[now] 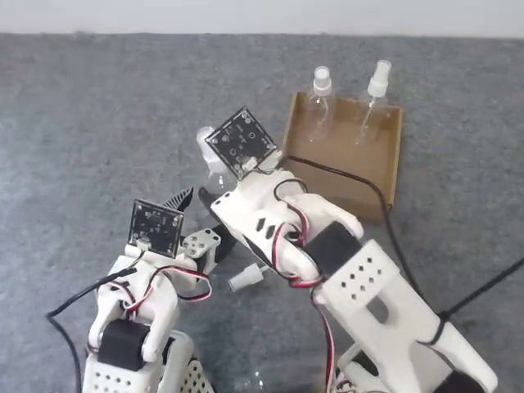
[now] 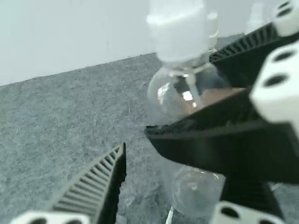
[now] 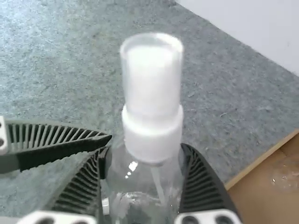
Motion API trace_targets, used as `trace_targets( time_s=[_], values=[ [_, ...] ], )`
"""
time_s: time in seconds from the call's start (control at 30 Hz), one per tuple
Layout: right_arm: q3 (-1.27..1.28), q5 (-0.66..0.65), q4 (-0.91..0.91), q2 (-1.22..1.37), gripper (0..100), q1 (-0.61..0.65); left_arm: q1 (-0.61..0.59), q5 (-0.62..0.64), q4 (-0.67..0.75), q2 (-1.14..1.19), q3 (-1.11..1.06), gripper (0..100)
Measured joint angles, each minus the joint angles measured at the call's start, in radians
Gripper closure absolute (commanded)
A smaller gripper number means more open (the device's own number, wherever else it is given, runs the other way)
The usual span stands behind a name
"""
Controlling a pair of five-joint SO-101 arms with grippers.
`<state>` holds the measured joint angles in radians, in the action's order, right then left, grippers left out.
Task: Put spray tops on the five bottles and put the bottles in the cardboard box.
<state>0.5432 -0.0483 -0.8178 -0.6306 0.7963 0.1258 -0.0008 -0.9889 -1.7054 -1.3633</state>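
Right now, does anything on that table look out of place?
Yes: a white spray top lies on its side on the grey table between the two arms, fitted to no bottle. The bottle held by the right gripper has its top on.

**Right gripper clamped on a spray bottle, left gripper spread open beside it**

The right arm stretches from the near edge diagonally across the table, its wrist angled downward. The right gripper has both black ribbed jaws pressed against the sides of the upright spray bottle, below its collar. The left arm stands alongside, folded shorter, facing the same spot. The left gripper is spread wide. One ribbed finger lies level just beside the right gripper's near jaw, its tip close to the glass; whether it touches cannot be told.
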Motion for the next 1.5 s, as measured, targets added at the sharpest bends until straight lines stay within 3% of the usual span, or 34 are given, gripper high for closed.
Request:
trace_targets(
  time_s=[0.3, 0.8, 1.07, 1.5],
  values=[
    [-0.002, -0.003, -0.021, -0.048, 99.3, -0.13, -0.014, -0.003, 0.0, 0.012, -0.025, 69],
    [-0.066, -0.123, -0.029, -0.049, 99.3, -0.606, -0.014, -0.003, 0.0, 0.005, -0.025, 70],
    [0.029, -0.123, 0.121, -0.009, 99.3, -0.652, -0.014, -0.003, 0.003, -0.002, -0.037, 70],
    [0.032, -0.123, 0.407, 0.345, 99.3, -0.753, -0.014, -0.003, 0.006, 0.005, -0.041, 70]
  ],
)
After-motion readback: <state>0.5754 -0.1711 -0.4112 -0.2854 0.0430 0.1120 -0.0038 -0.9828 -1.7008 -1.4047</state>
